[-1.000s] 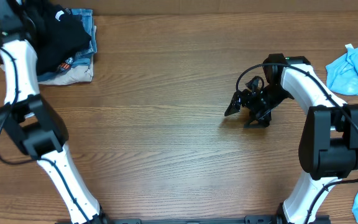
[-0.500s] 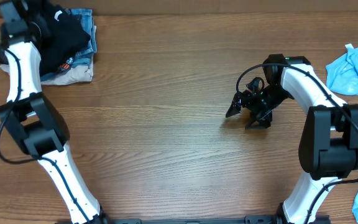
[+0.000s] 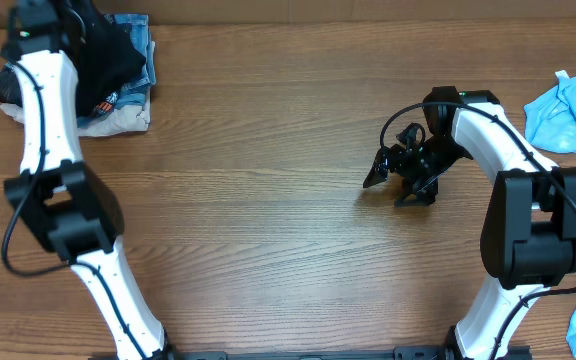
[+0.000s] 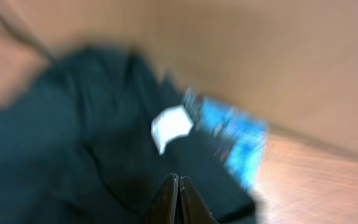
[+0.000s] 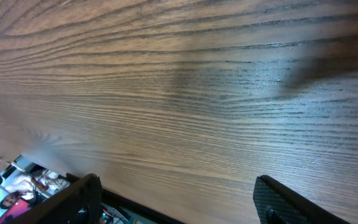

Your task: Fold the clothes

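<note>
The right arm rose from the near edge of the table (image 3: pixel 268 250) and bent back toward the middle. The right gripper (image 3: pixel 396 178) hung low over bare wood, its fingers (image 5: pixel 82 200) spread wide with nothing between them. The left arm stretched from the near edge all the way to the far left corner. The left gripper (image 4: pixel 178 198) was pointed down at the black T-shirt (image 3: pixel 120 55), its fingers pressed together; the blurred wrist view did not show whether any cloth was pinched.

Compared with a second before, the left arm's elbow and forearm had swung slightly to the right and its wrist had moved further toward the far edge. The right arm had not moved.

The T-shirt lay crumpled on top of a pile in that corner, its white tag (image 4: pixel 171 126) showing. Blue denim (image 3: pixel 144 32) lay beside it and a beige garment (image 3: pixel 123 120) lay underneath. A light blue garment (image 3: pixel 568 110) lay at the far right edge, well apart from the pile.
</note>
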Controlling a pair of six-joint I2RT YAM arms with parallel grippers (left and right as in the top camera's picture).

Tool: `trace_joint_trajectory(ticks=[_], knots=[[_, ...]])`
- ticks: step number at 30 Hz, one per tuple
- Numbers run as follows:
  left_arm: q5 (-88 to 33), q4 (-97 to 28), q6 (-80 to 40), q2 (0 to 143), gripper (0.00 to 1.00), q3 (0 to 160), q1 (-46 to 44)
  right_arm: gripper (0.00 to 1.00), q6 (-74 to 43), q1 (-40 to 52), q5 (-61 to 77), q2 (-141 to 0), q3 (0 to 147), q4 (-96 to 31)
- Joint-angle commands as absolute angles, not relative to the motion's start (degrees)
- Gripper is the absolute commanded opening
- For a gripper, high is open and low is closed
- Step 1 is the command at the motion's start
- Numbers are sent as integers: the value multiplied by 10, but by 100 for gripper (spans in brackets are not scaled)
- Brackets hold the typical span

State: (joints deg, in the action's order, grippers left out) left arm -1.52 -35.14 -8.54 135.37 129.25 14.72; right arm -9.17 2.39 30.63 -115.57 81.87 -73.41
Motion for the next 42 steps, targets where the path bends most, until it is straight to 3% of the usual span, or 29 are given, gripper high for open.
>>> trace_joint_trajectory(ticks=[1, 8, 20, 27, 36, 42], knots=[[-50, -360, -106, 1434, 4, 1285, 148, 82, -89, 26, 305, -1139, 829, -728], [-75, -357, -105, 1490, 4, 1285, 129, 82, -89, 26, 305, -1139, 829, -728], [21, -302, -98, 1334, 5, 1285, 142, 82, -89, 26, 305, -1139, 829, -727], [36, -285, -34, 1327, 7, 1285, 169, 82, -89, 26, 305, -1139, 829, -723], [36, -285, -34, 1392, 19, 1285, 219, 82, -89, 26, 305, -1139, 829, -723], [36, -305, -48, 1442, 44, 1285, 249, 82, -89, 26, 305, -1139, 829, -724]])
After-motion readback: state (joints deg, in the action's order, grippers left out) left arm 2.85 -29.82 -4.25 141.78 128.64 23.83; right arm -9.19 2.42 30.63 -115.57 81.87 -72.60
